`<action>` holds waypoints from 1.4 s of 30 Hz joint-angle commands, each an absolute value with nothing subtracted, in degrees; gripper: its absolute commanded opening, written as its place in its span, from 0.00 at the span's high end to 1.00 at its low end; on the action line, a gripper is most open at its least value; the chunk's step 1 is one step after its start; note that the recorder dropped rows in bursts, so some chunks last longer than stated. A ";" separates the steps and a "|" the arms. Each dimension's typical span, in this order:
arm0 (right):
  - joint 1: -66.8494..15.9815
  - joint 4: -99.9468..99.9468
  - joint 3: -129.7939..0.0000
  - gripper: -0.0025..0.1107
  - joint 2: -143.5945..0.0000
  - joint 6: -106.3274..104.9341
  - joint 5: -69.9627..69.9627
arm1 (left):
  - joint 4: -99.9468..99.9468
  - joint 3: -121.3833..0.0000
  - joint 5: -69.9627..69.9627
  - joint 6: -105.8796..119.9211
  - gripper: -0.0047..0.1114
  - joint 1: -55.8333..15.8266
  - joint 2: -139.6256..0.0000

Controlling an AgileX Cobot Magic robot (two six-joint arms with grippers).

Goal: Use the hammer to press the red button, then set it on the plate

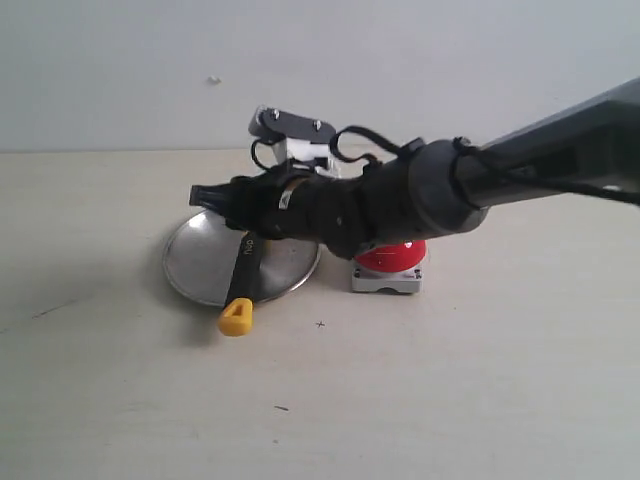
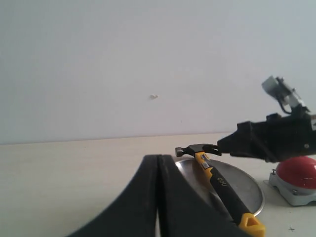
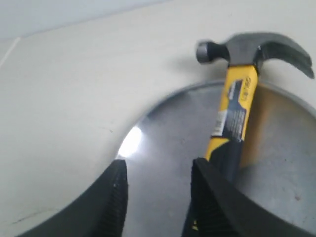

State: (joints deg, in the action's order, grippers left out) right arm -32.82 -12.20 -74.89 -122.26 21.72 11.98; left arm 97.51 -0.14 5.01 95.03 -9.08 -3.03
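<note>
The hammer [image 1: 241, 268] lies across the silver plate [image 1: 195, 262]. Its dark head [image 3: 247, 48] pokes past the far rim and its yellow butt [image 1: 236, 317] hangs over the near rim. My right gripper [image 3: 157, 169] hovers low over the plate [image 3: 163, 148], open, with bare metal between its fingers. The hammer's handle [image 3: 236, 111] passes beside and behind one finger [image 3: 207, 197], outside the gap. The red button [image 1: 404, 256] on its grey base sits just right of the plate, partly hidden by the right arm. My left gripper [image 2: 158, 160] is shut and empty, left of the plate [image 2: 244, 187].
The right arm [image 1: 520, 160] stretches from the right edge across the button, with cables and a white camera bracket [image 1: 300, 140] on its wrist. Light tabletop [image 1: 420, 400] runs in front of the plate, with small dark specks [image 1: 281, 407]. A plain wall stands behind.
</note>
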 commanded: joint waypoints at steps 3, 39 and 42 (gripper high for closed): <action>-32.88 -12.03 -74.79 0.91 -111.26 12.96 5.33 | 97.59 0.00 4.73 94.70 0.96 -8.98 -2.56; -13.18 -5.71 -25.59 0.98 -44.45 0.00 -7.73 | 97.66 0.00 4.81 94.70 0.96 -8.98 -2.56; -5.28 -5.42 -20.14 0.98 -36.10 0.00 -6.37 | 97.66 0.00 4.81 94.70 0.96 -8.98 -2.56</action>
State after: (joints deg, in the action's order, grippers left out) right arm -11.56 -5.57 -24.18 -42.72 -0.32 -7.65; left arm 97.51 -0.14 5.01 95.03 -9.08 -3.03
